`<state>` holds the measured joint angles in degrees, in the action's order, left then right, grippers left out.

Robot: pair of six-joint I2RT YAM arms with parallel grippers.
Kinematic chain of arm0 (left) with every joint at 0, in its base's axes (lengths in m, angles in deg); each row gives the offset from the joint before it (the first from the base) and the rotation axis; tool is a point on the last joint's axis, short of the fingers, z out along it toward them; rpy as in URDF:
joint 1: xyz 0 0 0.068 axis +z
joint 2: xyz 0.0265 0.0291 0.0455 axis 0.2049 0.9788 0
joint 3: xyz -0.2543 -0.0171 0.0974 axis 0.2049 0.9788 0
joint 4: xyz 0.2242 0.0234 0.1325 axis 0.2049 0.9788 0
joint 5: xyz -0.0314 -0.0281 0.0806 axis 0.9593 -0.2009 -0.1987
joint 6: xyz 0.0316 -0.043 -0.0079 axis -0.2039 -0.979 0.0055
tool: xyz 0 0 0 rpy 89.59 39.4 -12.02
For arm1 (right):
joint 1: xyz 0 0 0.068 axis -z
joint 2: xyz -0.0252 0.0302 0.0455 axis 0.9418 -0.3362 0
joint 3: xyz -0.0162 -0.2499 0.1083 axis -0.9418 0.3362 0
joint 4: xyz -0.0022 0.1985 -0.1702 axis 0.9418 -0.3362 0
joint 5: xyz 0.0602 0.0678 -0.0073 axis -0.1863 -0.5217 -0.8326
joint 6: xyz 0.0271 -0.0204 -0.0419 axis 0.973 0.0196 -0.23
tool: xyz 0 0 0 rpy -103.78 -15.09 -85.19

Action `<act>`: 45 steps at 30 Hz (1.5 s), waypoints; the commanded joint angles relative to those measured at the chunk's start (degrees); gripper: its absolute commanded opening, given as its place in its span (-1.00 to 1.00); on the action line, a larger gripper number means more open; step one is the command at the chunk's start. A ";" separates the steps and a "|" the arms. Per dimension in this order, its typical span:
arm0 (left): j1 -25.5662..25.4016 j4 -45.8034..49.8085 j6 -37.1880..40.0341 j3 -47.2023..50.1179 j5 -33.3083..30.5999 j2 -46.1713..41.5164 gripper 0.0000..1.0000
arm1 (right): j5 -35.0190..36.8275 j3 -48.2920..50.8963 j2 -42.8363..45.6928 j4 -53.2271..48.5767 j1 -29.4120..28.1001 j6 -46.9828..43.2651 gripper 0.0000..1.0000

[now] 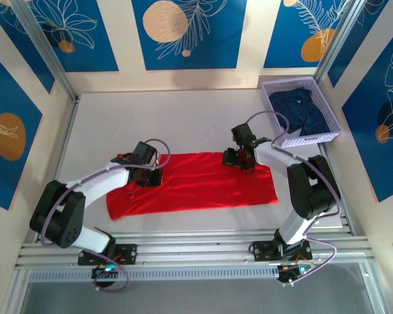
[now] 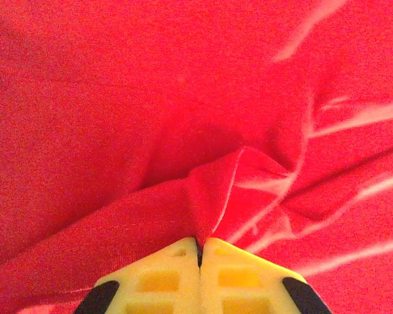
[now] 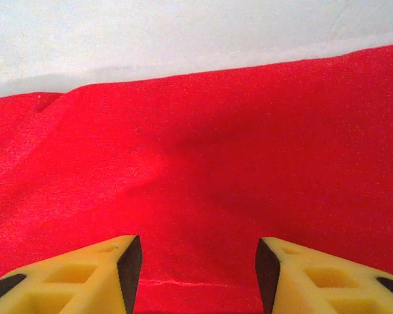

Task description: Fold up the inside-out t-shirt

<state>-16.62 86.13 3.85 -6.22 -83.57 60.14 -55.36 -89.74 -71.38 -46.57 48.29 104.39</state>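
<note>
Down and to the left of the lavender basket (image 1: 270, 108), the inside-out t-shirt (image 1: 196, 190) is lying on the white table (image 1: 170, 118) as a long, flattened band of bright red, rippling in soft creases. At the end farther from the basket, the left gripper (image 2: 200, 243) is pinching a raised fold of the cloth between closed jaws, with pale streaks showing around it. At the edge nearer the basket, the right gripper (image 3: 198, 258) is sitting low over smooth plain red cloth, jaws apart, gripping nothing.

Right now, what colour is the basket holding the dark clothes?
Pale lavender plastic mesh basket, best in top external view.
</note>
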 commanded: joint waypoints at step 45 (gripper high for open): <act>12.69 7.04 -15.72 20.97 -2.96 -26.23 -0.54 | -23.50 -16.03 -17.23 4.37 -28.38 7.62 -0.36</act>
<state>-4.51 94.07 -12.42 13.70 -87.94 33.89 -77.55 -104.85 -88.54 -41.61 20.59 110.84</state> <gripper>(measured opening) 0.244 0.334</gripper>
